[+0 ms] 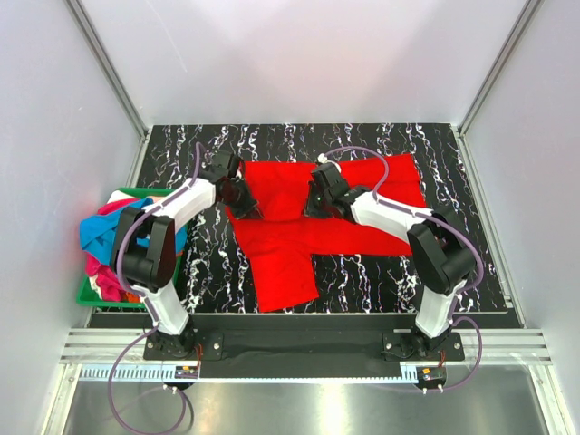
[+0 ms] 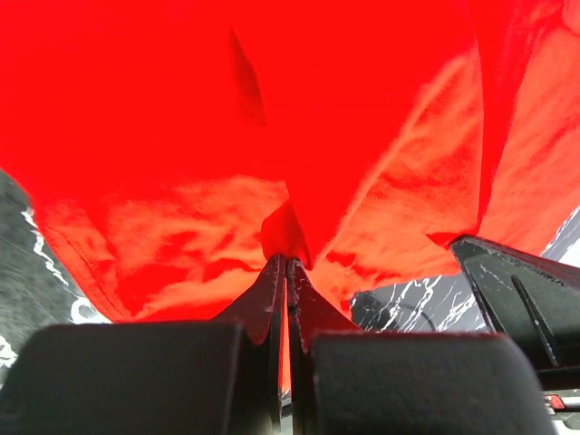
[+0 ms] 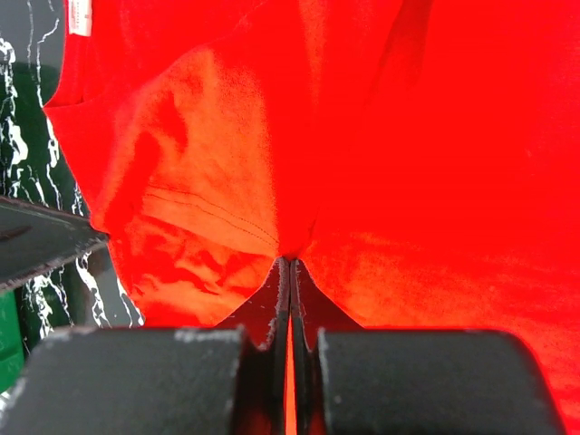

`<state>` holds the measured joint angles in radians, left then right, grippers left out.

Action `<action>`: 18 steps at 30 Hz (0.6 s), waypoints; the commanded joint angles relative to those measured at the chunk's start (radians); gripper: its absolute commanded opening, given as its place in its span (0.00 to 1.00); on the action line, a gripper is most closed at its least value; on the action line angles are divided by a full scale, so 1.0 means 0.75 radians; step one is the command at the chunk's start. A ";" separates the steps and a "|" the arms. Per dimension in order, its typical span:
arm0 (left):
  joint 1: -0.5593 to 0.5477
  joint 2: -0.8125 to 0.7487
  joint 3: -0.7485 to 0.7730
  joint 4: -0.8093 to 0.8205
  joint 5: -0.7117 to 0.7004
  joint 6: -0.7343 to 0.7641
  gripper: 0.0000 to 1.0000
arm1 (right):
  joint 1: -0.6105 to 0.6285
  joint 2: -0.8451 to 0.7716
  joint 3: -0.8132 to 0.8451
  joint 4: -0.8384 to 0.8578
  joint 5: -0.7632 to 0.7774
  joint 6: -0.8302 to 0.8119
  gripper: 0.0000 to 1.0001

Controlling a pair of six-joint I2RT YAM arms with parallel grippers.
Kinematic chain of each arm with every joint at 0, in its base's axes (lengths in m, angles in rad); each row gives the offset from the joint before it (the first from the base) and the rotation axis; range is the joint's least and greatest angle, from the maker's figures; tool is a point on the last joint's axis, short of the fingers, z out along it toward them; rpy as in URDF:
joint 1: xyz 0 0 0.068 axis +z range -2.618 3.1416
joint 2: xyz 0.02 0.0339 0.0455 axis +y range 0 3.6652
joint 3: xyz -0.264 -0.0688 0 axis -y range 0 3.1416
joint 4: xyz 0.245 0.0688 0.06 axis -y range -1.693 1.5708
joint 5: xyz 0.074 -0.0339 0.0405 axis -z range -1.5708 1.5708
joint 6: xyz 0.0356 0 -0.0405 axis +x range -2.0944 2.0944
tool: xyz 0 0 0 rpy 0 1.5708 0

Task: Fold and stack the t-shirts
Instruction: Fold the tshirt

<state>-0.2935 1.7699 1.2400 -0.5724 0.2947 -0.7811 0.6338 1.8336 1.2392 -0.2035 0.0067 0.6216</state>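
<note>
**Red shirt clamped at two points**

Red t-shirt [image 1: 299,227] lay rumpled across the middle of the black marbled table [image 1: 381,272], one flap trailing toward seven o'clock. The left gripper [image 1: 243,201] sat at the shirt's nine o'clock edge, jaws clenched on a fold of cloth — its wrist view showed red fabric pinched between the tips. The right gripper [image 1: 319,201] clamped another fold near the shirt's centre. Off the table's nine o'clock side, a green basket [image 1: 89,297] held blue and pink shirts [image 1: 95,237].

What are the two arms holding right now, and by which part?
The red t-shirt. The left gripper pinches a cloth fold at its left edge, the right gripper a fold nearer the middle, jaws shut on it.
</note>
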 commanded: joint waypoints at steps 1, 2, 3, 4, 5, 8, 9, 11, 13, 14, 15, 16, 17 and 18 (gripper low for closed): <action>-0.044 -0.083 -0.031 0.053 -0.043 -0.028 0.00 | -0.002 -0.099 -0.030 0.036 -0.005 -0.039 0.00; -0.054 -0.087 -0.042 0.056 -0.049 -0.042 0.00 | -0.002 -0.099 -0.034 0.036 -0.005 -0.047 0.00; -0.061 -0.085 -0.058 0.060 -0.057 -0.047 0.00 | -0.002 -0.099 -0.049 0.034 -0.007 -0.052 0.00; -0.063 -0.081 -0.062 0.060 -0.057 -0.051 0.00 | -0.002 -0.097 -0.055 0.034 -0.007 -0.058 0.00; -0.065 -0.067 -0.068 0.060 -0.060 -0.053 0.00 | -0.002 -0.095 -0.063 0.032 -0.005 -0.056 0.00; -0.069 -0.051 -0.085 0.060 -0.055 -0.069 0.00 | -0.004 -0.076 -0.084 0.030 -0.007 -0.058 0.00; -0.071 -0.049 -0.093 0.060 -0.057 -0.073 0.02 | -0.006 -0.072 -0.090 0.026 -0.005 -0.060 0.00; -0.083 -0.065 -0.101 0.058 -0.062 -0.077 0.13 | -0.009 -0.062 -0.094 0.022 -0.005 -0.064 0.00; -0.093 -0.083 -0.103 0.047 -0.088 -0.073 0.13 | -0.017 -0.064 -0.096 0.008 0.001 -0.068 0.00; -0.095 -0.104 -0.099 0.033 -0.114 -0.063 0.16 | -0.021 -0.066 -0.096 0.003 0.001 -0.070 0.00; -0.095 -0.108 -0.085 0.019 -0.127 -0.059 0.19 | -0.023 -0.066 -0.090 -0.005 0.001 -0.070 0.01; -0.095 -0.112 -0.076 0.005 -0.137 -0.053 0.24 | -0.031 -0.060 -0.084 -0.013 -0.005 -0.080 0.03; -0.097 -0.108 -0.066 -0.024 -0.139 -0.033 0.30 | -0.033 -0.052 -0.073 -0.029 -0.005 -0.080 0.07; -0.097 -0.106 -0.048 -0.038 -0.137 -0.020 0.31 | -0.037 -0.048 -0.055 -0.068 -0.005 -0.080 0.18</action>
<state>-0.3614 1.7393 1.1683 -0.5720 0.2314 -0.8162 0.6197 1.8019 1.1721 -0.2134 0.0063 0.5835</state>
